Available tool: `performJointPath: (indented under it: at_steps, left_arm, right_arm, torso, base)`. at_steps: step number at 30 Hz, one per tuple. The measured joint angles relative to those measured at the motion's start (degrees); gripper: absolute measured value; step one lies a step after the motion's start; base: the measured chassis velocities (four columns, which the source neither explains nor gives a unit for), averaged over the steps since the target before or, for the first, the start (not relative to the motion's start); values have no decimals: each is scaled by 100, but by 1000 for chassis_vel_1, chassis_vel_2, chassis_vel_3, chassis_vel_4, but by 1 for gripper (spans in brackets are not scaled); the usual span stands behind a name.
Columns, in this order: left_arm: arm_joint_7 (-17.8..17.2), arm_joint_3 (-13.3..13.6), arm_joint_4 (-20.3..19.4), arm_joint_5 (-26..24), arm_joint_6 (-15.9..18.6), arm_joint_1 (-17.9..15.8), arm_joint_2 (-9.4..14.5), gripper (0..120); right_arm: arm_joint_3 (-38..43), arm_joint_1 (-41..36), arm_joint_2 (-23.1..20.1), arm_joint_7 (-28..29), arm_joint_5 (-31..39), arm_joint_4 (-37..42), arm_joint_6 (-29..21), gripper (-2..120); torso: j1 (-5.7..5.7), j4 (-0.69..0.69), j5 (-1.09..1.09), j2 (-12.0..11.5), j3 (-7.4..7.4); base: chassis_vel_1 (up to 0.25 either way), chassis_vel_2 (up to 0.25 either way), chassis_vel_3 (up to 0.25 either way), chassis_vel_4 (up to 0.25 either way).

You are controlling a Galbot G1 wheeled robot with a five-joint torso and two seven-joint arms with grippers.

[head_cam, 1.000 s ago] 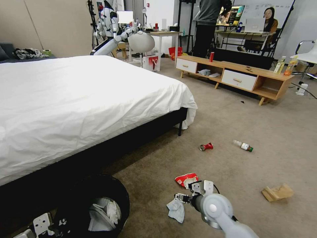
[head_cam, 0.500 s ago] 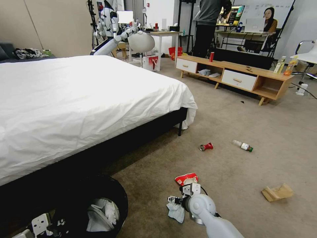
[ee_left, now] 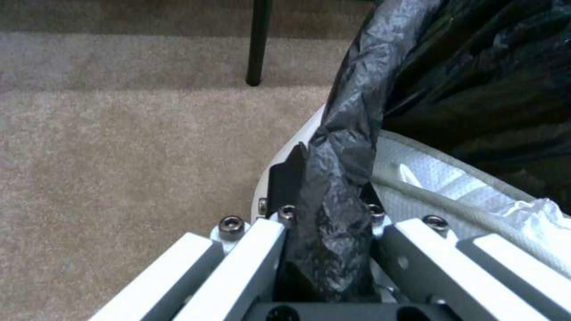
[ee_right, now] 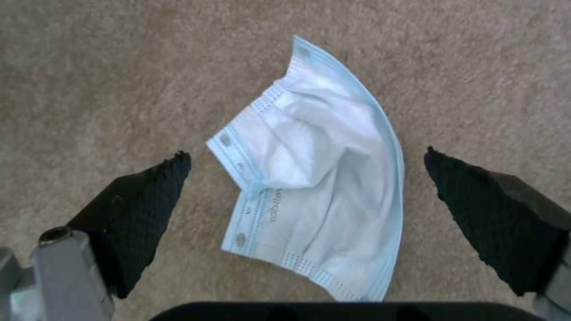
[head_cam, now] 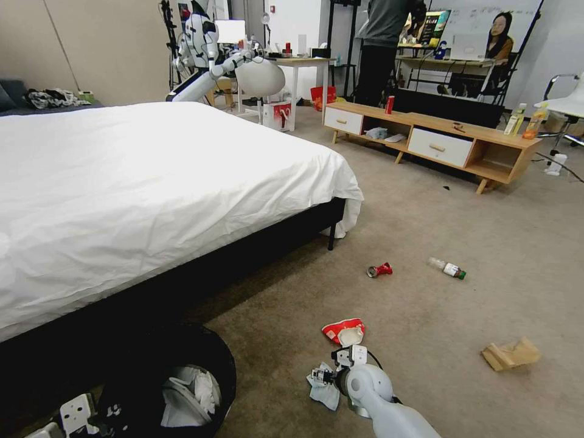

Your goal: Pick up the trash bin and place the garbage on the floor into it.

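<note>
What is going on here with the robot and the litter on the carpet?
The left gripper is shut on the bag-lined rim of the trash bin beside the bed. The right gripper hangs open over a crumpled white face mask on the carpet, one fingertip on each side, not touching it. A red-and-white packet, crushed red can, small bottle and tan paper bag lie farther out.

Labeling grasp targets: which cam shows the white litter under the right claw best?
Right wrist view: the face mask lies flat on the carpet, centred between the open right claw fingers, blue edging readable. Head view shows the mask small, partly behind the right claw. Left wrist view shows the left claw clamped on the trash bin rim instead.
</note>
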Motion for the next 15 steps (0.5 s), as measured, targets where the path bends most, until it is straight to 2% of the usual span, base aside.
performJointPath:
  at_steps: [15]
  left_arm:
    - [-5,-17,-23,1,-1,28,-2,2]
  right_arm:
    - [13,228,286,-546,-444,-987,222,100]
  torso:
    - [0,0,-3,3,-2]
  base:
    - [0,0,0,0]
